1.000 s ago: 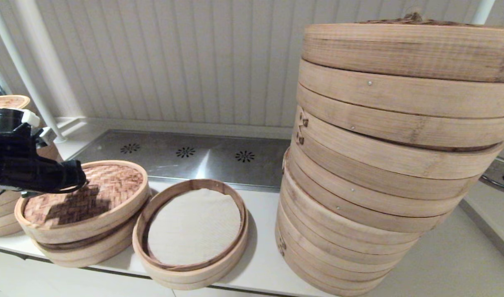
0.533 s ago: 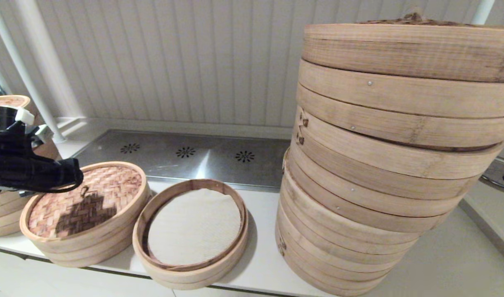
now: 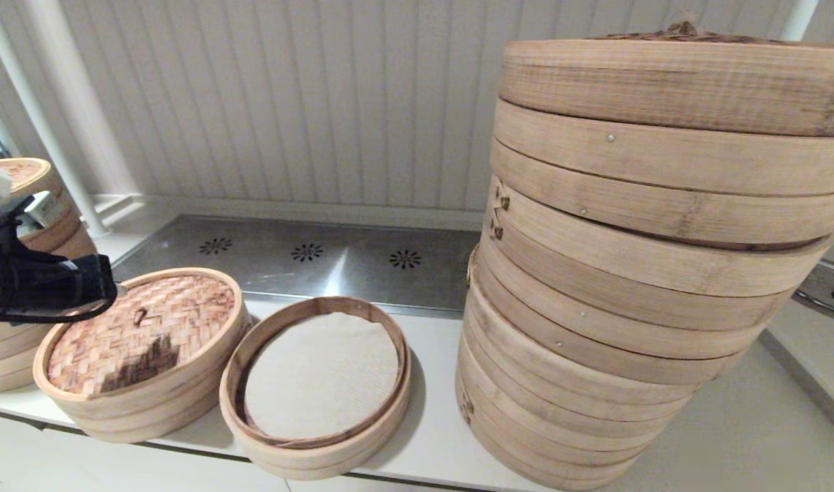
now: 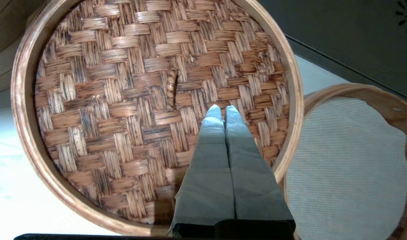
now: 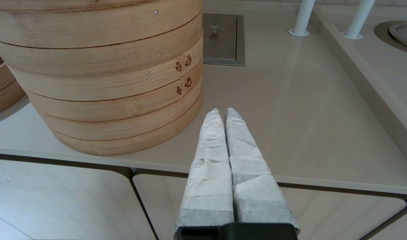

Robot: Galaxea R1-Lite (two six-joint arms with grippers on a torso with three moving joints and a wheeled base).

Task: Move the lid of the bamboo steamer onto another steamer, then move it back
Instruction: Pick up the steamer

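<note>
The bamboo steamer lid [image 3: 140, 328], brown herringbone weave with a tiny centre loop [image 4: 171, 87], lies flat on the left small steamer [image 3: 133, 417]. My left gripper [image 4: 224, 108] hovers just above the lid [image 4: 123, 100] beside the loop, shut and holding nothing; its black arm [image 3: 44, 290] reaches in from the left edge. Another steamer [image 3: 314, 305], open with a white liner, stands right beside it, its rim [image 4: 356, 89] near the lid's edge. My right gripper [image 5: 222, 111] is shut and empty, parked over the counter's front edge, right of the huge stack.
A huge stack of steamers [image 3: 628, 273] fills the right side and also shows in the right wrist view [image 5: 100, 73]. A medium stack [image 3: 7, 355] sits at the far left behind my arm. A steel vent panel [image 3: 307, 263] lies behind the small steamers. White posts [image 5: 301, 16] stand at the back.
A second ago the lid sat raised and tilted under my left gripper. It now rests flat on the left steamer, and the arm has drawn back to the left.
</note>
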